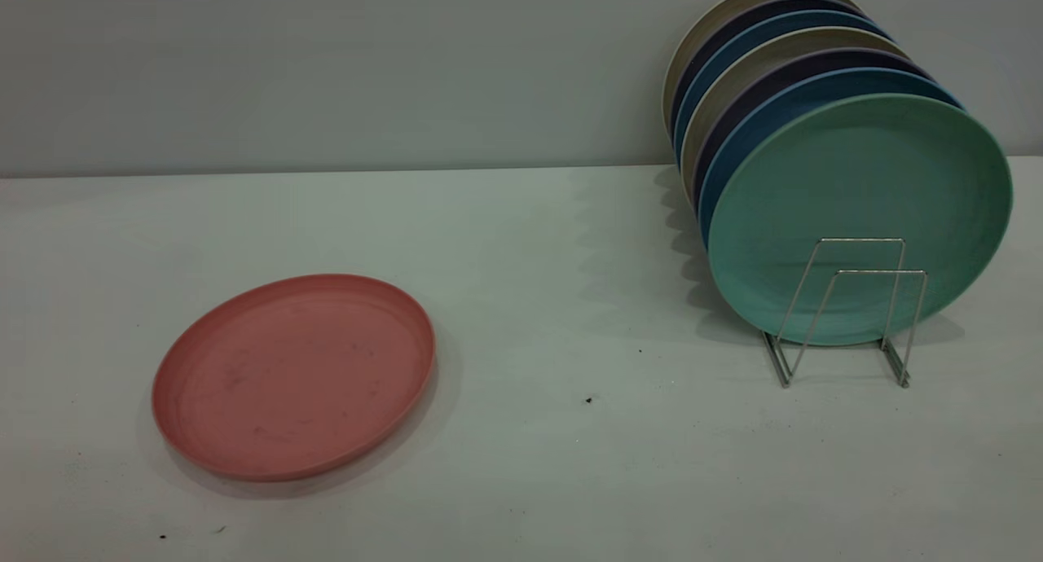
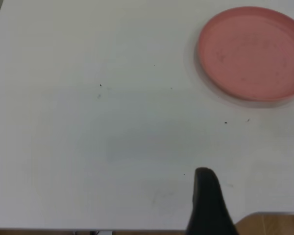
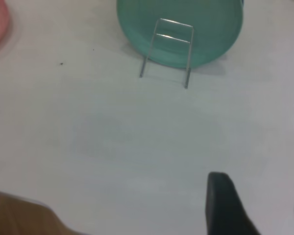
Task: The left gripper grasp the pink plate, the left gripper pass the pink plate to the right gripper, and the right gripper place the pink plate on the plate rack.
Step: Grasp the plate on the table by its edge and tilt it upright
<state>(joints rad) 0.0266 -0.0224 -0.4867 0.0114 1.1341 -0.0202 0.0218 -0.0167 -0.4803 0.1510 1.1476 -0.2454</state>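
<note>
Lower left of exterior frame: pink plate [image 1: 293, 375] lying flat on table [image 1: 521, 464], ungrasped. Plate rack [image 1: 847, 309] at right, front loops free. Left gripper [image 2: 208, 205], right gripper [image 3: 230, 205]: we are seeing one left finger and two right fingers, left open, right open too but cannot tell how far.

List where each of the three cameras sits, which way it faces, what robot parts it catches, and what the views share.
Exterior view: low across the table, facing the wall; pink plate at left, plate rack with standing plates at right; no robot part shows.
Left wrist view: above the table, looking down and ahead at the pink plate; one black finger of the left tool shows.
Right wrist view: looking down at the plate rack and teal plate; two fingers of the right tool show.
Shared: all three catch the pink plate.
</note>
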